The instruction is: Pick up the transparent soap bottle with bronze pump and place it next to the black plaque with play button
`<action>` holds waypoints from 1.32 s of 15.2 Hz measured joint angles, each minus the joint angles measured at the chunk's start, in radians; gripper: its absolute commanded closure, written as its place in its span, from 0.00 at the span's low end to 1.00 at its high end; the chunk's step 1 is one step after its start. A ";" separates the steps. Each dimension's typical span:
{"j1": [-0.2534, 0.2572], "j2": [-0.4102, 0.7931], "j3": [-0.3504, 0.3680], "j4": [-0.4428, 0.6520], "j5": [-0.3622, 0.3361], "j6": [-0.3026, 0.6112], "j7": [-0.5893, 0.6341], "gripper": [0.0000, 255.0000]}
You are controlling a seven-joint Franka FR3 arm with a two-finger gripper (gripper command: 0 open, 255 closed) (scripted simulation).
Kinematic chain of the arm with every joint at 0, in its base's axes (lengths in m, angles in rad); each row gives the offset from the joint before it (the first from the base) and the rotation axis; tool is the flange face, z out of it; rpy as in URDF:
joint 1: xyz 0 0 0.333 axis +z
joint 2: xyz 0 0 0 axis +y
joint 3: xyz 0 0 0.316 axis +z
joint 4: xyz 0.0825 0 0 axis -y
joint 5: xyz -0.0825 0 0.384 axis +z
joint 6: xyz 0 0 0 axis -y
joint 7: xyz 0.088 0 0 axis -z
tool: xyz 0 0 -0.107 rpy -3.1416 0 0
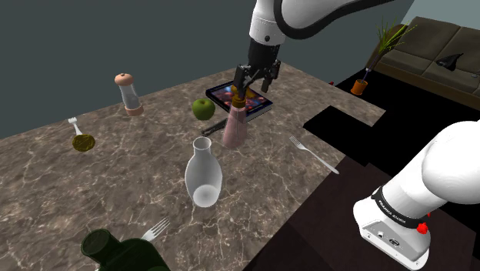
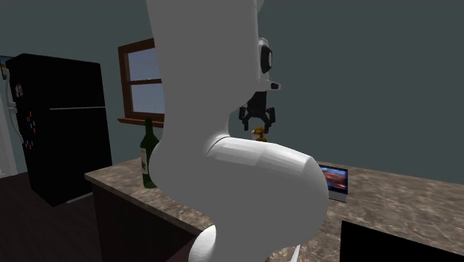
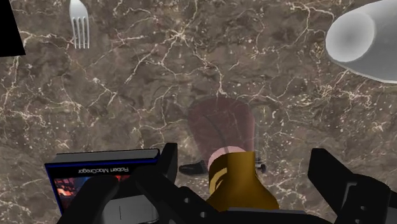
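The soap bottle is a see-through pinkish flask with a bronze pump, upright on the marbled counter. Just behind it lies a black book with a colourful picture. My gripper hangs straight above the bottle, open. In the wrist view the pump sits between the two fingers, which stand apart from it on both sides; the bottle's body shows below and the book lies beside it. From the second exterior view the gripper hovers over the pump, the book to the right.
Around the bottle are a green apple, a dark knife, a clear glass vase and a fork. A shaker stands further back. A green bottle and another fork sit at the near edge.
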 measured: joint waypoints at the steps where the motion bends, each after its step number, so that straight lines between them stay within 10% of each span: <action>1: 0.001 0.003 0.002 -0.007 -0.001 0.010 0.003 0.00; 7: 0.000 0.008 0.002 -0.016 -0.002 0.024 0.002 0.00; 8: 0.000 0.008 0.002 -0.016 -0.002 0.024 0.002 1.00; 20: 0.000 0.002 0.001 -0.006 0.000 0.008 0.000 1.00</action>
